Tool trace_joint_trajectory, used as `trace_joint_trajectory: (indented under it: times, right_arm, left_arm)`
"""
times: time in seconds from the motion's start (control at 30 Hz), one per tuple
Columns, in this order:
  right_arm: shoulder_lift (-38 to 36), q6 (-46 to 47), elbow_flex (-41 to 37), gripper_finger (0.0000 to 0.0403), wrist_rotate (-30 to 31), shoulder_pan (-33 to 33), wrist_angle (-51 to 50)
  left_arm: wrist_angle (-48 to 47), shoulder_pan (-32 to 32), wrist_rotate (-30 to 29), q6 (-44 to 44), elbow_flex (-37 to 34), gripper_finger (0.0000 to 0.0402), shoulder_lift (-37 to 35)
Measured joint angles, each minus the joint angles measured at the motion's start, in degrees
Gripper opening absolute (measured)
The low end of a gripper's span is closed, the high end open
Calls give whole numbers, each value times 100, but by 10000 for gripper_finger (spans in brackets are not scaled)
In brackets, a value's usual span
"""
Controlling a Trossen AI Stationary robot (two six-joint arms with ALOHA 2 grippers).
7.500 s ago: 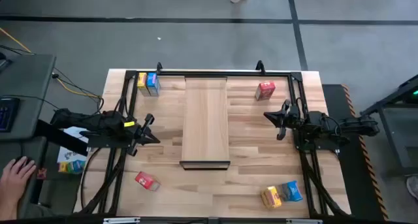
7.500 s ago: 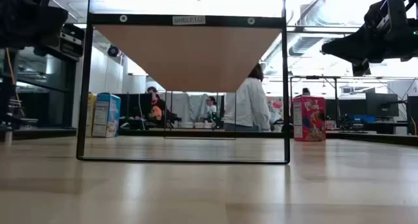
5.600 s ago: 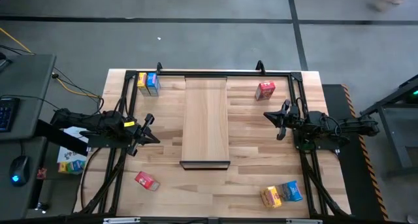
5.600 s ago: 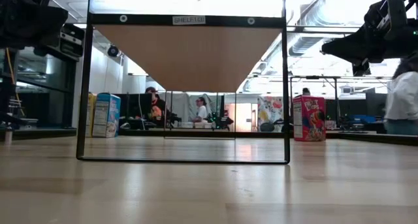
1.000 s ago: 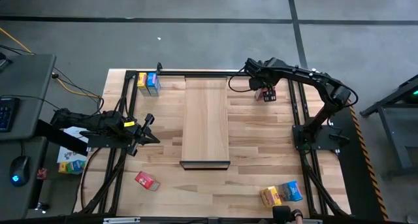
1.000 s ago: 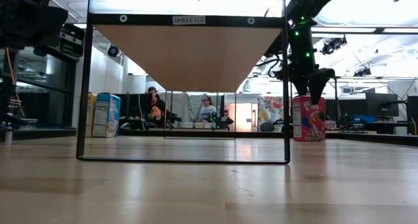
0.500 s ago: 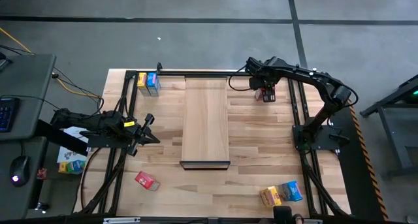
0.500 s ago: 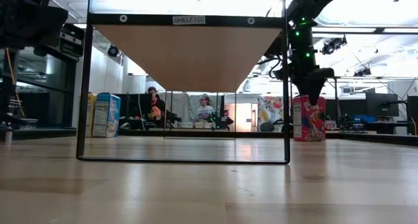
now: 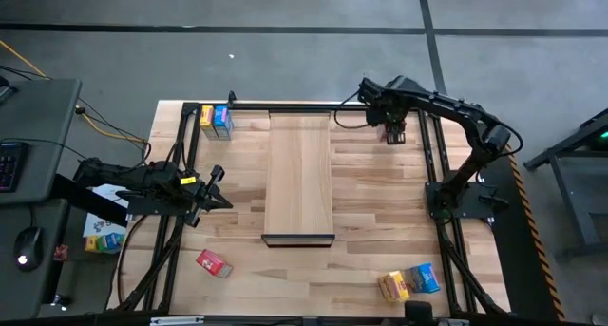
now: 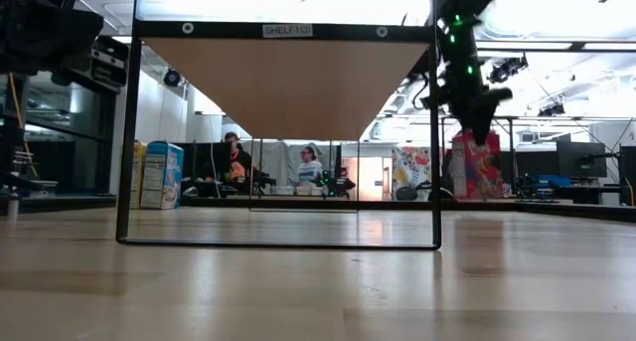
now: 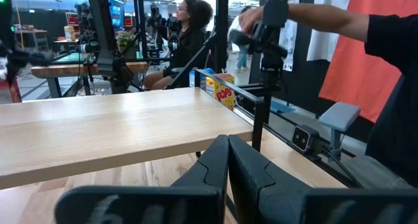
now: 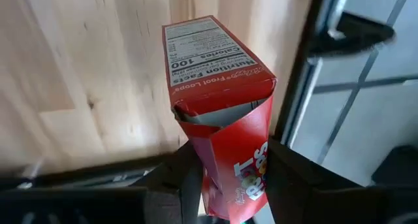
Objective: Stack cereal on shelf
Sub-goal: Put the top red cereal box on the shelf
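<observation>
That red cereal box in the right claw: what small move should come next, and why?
Probably lift it a little higher. The right gripper is shut on the red cereal box, tilted and barely off the tabletop, while the shelf sits raised above it.

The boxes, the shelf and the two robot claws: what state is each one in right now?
Right gripper: shut on the red box at the table's far right.
Red box: tilted, gripped, top flap torn open.
Left gripper: shut, holding nothing, waiting at table's left.
Shelf: bare, no boxes on it.
Second red box: lying flat, near left.
</observation>
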Motion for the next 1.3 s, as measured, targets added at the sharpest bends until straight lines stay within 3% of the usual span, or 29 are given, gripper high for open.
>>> trace_joint_trajectory:
  times: [0.1,0.27,0.43,0.6,0.77,1.3]
  right_arm:
    - [0,671,704,129,-276,101,-554]
    - [0,2573,2184,129,-1280,524,-1436]
    - [-103,4087,3614,129,-2144,1092,-1422]
    - [-96,5521,4554,129,-2050,1746,-1235]
    - [-1,6992,4569,129,-2037,2248,-964]
    - [1378,6643,4488,129,-2222,2419,-1125]
  left_arm:
    - [0,2,-1,0,0,3,0]
    - [1,2,0,0,0,3,0]
    - [2,1,-1,0,0,3,-2]
    - [0,2,-2,0,2,3,-1]
    - [2,2,-2,0,2,3,-2]
    - [0,0,-2,0,2,3,-1]
